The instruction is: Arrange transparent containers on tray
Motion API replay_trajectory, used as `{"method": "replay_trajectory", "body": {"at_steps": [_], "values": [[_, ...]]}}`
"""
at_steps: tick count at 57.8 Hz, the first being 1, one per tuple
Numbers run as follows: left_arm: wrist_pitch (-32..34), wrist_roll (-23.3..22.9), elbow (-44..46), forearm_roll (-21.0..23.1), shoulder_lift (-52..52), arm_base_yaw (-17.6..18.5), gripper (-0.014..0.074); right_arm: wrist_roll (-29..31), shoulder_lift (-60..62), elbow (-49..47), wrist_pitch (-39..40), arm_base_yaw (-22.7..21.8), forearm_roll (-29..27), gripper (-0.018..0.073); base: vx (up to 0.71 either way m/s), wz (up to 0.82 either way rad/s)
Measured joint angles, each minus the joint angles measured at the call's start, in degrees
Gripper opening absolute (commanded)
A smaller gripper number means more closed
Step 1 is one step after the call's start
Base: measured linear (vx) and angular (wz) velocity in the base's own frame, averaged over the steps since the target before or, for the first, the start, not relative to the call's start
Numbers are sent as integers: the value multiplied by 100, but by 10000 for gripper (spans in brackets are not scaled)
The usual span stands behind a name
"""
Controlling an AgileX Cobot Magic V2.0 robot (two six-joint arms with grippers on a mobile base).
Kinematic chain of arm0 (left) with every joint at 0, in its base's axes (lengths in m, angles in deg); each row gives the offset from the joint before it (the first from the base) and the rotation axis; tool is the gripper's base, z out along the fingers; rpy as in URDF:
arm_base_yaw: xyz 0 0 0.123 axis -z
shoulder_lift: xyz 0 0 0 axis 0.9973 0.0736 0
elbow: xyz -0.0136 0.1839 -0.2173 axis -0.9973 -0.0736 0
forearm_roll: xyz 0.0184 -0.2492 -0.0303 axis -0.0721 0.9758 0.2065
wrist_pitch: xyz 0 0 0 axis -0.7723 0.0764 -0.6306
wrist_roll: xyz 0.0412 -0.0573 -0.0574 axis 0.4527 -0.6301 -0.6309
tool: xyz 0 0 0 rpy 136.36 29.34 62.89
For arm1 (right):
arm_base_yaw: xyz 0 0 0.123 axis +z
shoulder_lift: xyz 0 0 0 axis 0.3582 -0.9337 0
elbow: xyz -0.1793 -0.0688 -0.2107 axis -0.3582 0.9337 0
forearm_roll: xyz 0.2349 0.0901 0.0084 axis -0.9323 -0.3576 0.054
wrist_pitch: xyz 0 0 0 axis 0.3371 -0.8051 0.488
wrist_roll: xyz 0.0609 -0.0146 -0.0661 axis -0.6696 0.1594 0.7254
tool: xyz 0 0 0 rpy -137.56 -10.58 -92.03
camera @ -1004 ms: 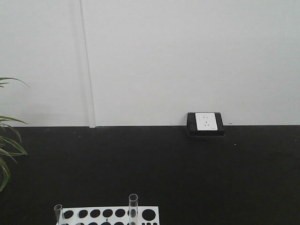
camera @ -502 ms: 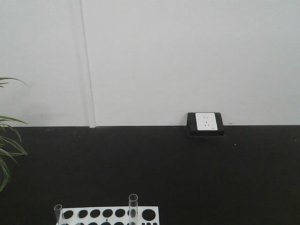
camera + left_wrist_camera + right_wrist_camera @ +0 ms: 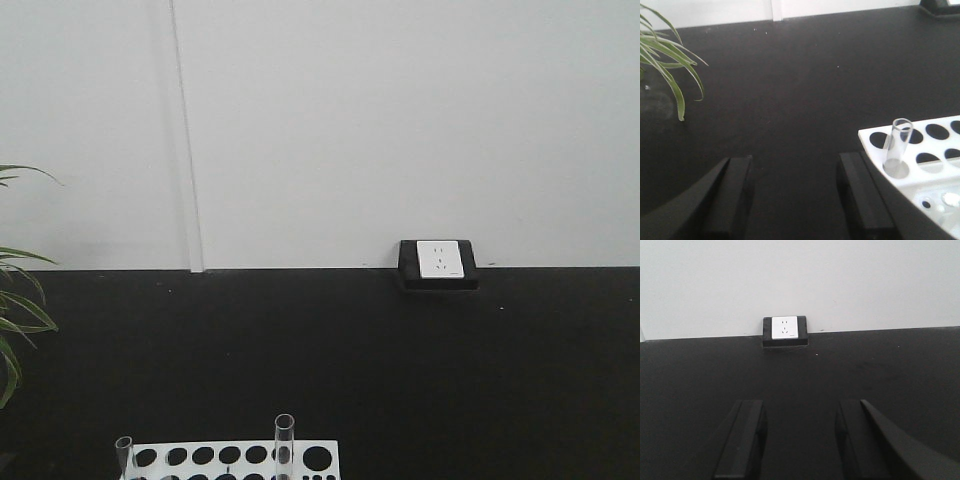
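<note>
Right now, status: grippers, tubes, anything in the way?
Left gripper open, empty. Right gripper open, empty. Corner tube and middle tube standing in rack. Plant left, not blocking.

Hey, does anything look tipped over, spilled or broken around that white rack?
Nothing spilled or broken. The test tube in the white rack's corner hole stands straight; the taller tube looks upright.
</note>
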Motion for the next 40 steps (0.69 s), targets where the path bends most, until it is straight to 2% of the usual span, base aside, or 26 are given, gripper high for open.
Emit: {"method": "replay_trajectory", "body": {"at_steps": [12, 27, 40], "values": [[994, -5, 0, -105, 762, 58, 503, 0, 0, 0, 0, 0, 0, 417, 0, 0], [1562, -233, 0, -323, 1403, 747, 503, 0, 0, 0, -82, 0, 0, 417, 0, 0], [1855, -269, 0, -349, 1736, 1075, 503, 0, 0, 0, -210, 0, 0, 417, 0, 0]]}}
